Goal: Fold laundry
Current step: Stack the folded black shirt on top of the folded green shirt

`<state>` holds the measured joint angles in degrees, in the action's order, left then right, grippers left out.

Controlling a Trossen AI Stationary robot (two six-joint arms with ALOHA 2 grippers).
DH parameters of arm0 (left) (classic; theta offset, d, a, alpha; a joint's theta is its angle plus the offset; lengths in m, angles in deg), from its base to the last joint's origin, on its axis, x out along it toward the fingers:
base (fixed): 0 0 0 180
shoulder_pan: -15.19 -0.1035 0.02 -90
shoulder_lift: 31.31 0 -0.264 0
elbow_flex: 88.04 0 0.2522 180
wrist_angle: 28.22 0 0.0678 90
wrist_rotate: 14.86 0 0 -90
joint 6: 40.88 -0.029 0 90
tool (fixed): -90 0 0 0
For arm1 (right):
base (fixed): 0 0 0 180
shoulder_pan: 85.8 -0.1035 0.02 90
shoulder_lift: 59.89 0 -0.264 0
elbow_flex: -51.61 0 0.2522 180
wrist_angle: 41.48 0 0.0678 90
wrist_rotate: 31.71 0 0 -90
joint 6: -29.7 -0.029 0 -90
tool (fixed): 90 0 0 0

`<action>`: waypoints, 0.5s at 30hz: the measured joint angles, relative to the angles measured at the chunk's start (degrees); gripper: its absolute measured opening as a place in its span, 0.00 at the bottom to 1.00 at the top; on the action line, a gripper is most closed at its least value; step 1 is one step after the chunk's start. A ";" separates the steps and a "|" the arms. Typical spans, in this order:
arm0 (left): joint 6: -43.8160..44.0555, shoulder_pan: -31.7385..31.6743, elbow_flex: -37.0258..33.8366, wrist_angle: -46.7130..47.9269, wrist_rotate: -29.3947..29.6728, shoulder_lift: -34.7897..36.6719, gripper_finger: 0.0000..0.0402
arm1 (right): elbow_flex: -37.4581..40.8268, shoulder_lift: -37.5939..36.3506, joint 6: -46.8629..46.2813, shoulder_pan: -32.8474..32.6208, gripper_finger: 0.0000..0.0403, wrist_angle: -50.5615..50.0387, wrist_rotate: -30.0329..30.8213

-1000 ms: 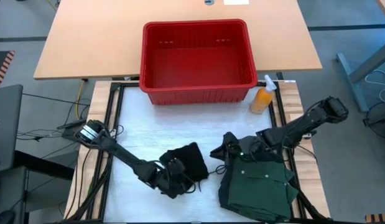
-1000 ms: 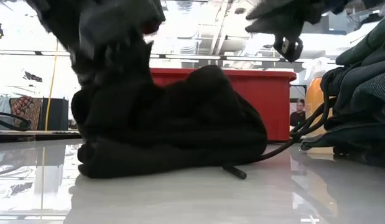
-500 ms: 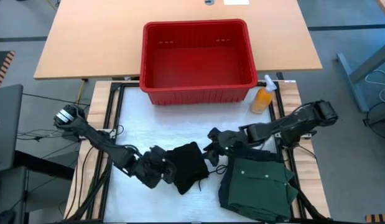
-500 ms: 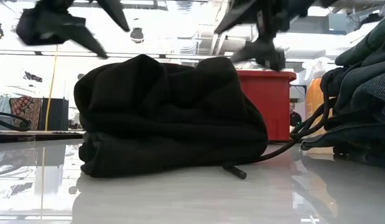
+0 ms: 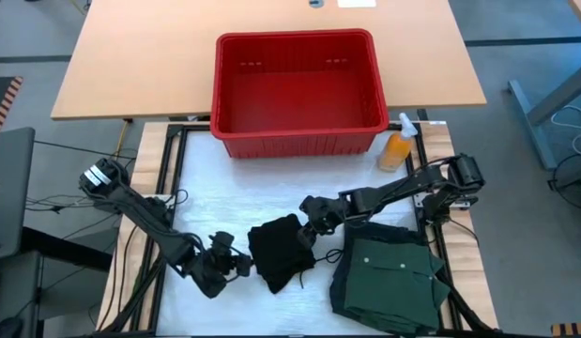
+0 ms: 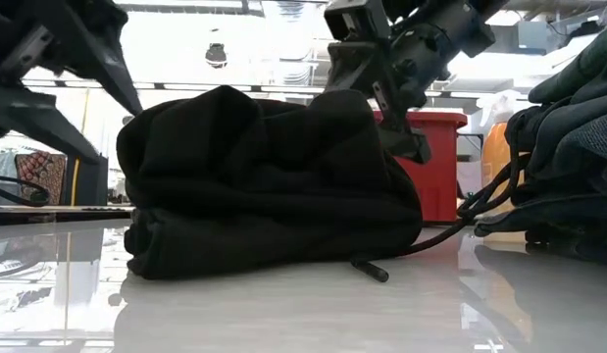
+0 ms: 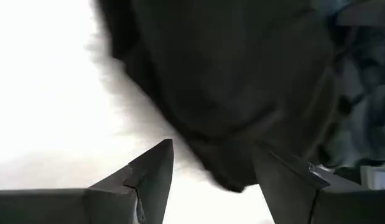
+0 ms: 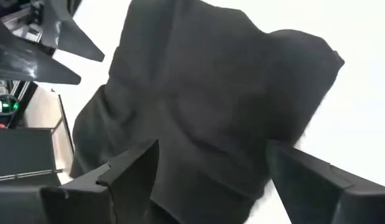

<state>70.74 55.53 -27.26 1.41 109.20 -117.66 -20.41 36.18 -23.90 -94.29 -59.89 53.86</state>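
Black garment (image 5: pixel 282 253) lies bunched in a low heap on the white tabletop (image 5: pixel 234 202), near the front edge, between the two arms. A dark drawcord with a capped tip (image 6: pixel 372 271) trails out of it along the surface toward the pile on the right. Left end effector (image 5: pixel 236 264) sits just beside the heap's left edge, fingers (image 7: pixel 148 177) spread apart with nothing between them; in its wrist view the black cloth fills the space ahead, not gripped. Right end effector (image 5: pixel 307 233) hangs over the heap's upper right corner, fingers (image 8: pixel 127 177) wide apart and empty, cloth directly beyond them; cannot tell whether the tips touch the fabric. In the low view it shows above the heap's right shoulder (image 6: pixel 381 59), the left one at the far left (image 6: pixel 58 88). Dark green buttoned shirt (image 5: pixel 389 277) lies flattened at the front right of the tabletop, on top of other dark cloth, just beside the black heap but not touching it from above. Red plastic basket (image 5: pixel 299 89) stands at the back, straddling the wooden table behind; nothing visible inside. Orange spray bottle (image 5: pixel 395 148) stands upright just beside the basket's right front corner.
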 joint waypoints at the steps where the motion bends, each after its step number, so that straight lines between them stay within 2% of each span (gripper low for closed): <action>1: -0.42 -0.02 -1.07 -2.64 0.53 0.00 0.52 | 0.00 0.00 -0.10 0.07 0.80 -0.10 0.00; 11: -5.84 -3.75 -9.30 -11.52 0.09 -0.30 0.52 | 0.00 1.86 -1.07 0.84 0.81 -2.00 1.58; 15: -12.00 -5.76 -9.42 -19.03 -4.98 -4.92 0.52 | 0.00 6.22 -3.78 -0.38 0.81 1.54 0.31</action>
<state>58.74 49.77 -36.68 -17.62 104.22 -122.57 -20.41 42.40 -27.68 -94.66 -58.34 54.17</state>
